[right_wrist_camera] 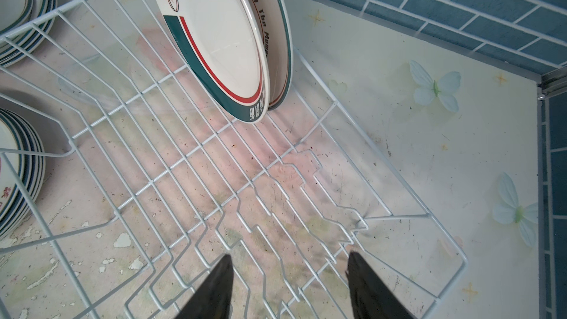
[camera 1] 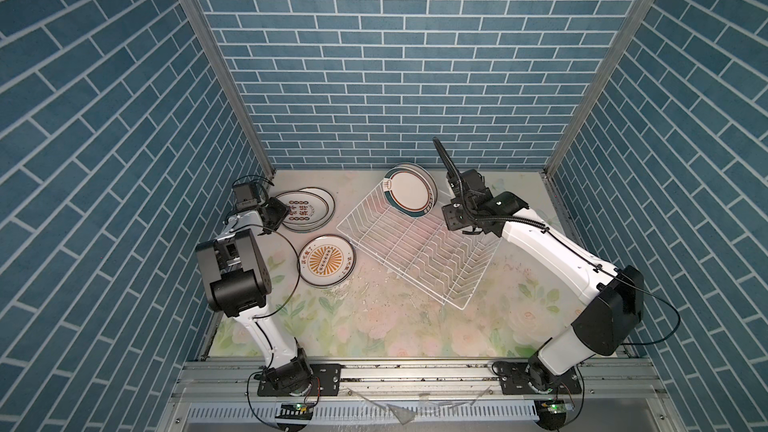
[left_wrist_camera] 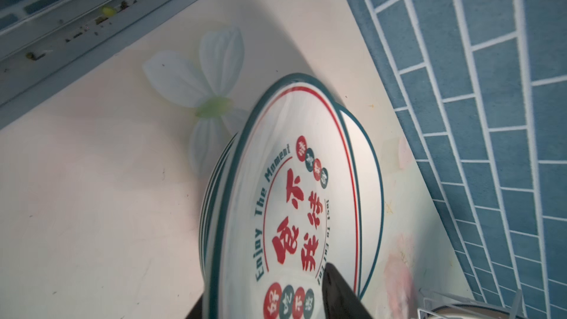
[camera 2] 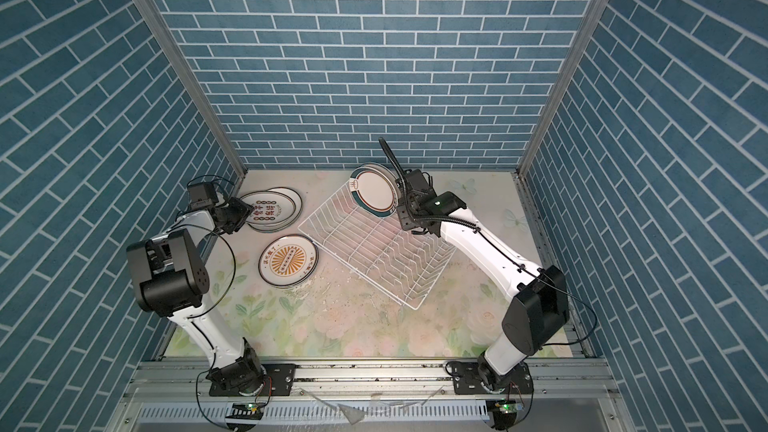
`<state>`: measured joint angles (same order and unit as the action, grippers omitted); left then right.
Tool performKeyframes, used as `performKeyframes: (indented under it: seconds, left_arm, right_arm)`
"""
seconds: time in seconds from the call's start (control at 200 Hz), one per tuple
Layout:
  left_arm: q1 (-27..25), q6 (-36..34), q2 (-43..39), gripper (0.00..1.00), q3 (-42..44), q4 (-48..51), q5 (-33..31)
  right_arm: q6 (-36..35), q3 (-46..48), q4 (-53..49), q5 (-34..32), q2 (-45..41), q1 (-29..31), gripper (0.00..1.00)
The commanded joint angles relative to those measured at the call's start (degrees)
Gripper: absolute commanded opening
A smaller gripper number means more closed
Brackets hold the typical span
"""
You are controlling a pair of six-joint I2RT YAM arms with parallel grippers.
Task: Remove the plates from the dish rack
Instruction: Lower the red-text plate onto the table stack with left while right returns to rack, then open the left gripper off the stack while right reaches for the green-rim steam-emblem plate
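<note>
**Inspector:** Left side first.

**Assistant:** The left gripper [camera 1: 277, 213] is at the left edge of the far-left stack of plates [camera 1: 309, 207] on the counter [camera 1: 395, 326]. Its fingers [left_wrist_camera: 337, 296] stand astride the rim of the top plate [left_wrist_camera: 291, 204], one on the printed face and one beneath. I cannot tell whether they pinch it or stand clear. The sunburst stack [camera 1: 326, 261] lies just nearer.

**Inspector:** Centre?

**Assistant:** The dish rack [camera 1: 415, 251] sits askew on the counter. Two standing plates [camera 1: 409, 195] lean on edge in its far corner.

**Inspector:** Right?

**Assistant:** The right gripper [right_wrist_camera: 290, 274] hovers above the rack's right side, jaws spread apart, holding nothing and touching nothing.
</note>
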<state>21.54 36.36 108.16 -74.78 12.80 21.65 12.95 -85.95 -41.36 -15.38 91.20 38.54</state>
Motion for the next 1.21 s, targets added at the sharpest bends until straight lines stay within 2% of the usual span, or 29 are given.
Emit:
performKeyframes:
  seconds: [0.0, 0.21, 0.34, 0.74, 0.795, 0.85, 0.925, 0.97, 1.2]
  left_arm:
    - [-0.38, -2.29, 1.44, 0.52, -3.20, 7.20, -2.93]
    - [-1.93, -4.12, 5.51, 0.55, -9.09, 14.11, -4.38]
    - [-3.09, -5.01, 6.14, 0.59, -10.81, 17.17, -7.52]
    - [-3.46, -6.78, 6.95, 0.65, -13.21, 20.73, -8.72]
    - [-3.44, -7.13, 6.10, 0.71, -12.56, 20.54, -8.65]
    - [-3.50, -7.50, 4.49, 0.87, -11.08, 19.38, -7.94]
    - [-3.48, -8.15, 1.74, 0.89, -8.12, 16.96, -5.95]
    - [-3.39, -8.23, -0.39, 0.99, -5.98, 15.32, -4.96]
    - [-3.47, -7.34, -12.49, 0.99, 7.44, 5.79, 0.87]
  right_arm:
    - [-2.05, 1.69, 0.91, 0.49, -0.02, -0.23, 0.60]
    - [-2.09, 1.81, 1.02, 0.89, 0.04, -0.22, 0.60]
    - [-2.22, 2.16, 1.02, 0.94, 0.01, -0.20, 0.60]
    - [-2.40, 2.04, 1.41, 2.10, 0.73, -0.25, 0.60]
    - [-2.53, 1.82, 1.68, 2.02, 1.07, -0.27, 0.60]
    - [-2.83, 1.47, 2.33, 2.02, 1.33, -0.37, 0.60]
    - [-3.93, 0.94, 3.89, 2.43, 1.84, -0.58, 0.60]
    - [-4.58, 0.11, 4.48, 2.63, 2.59, -0.73, 0.60]
    - [-10.18, -7.25, 6.90, 4.88, 7.65, -1.10, 0.60]
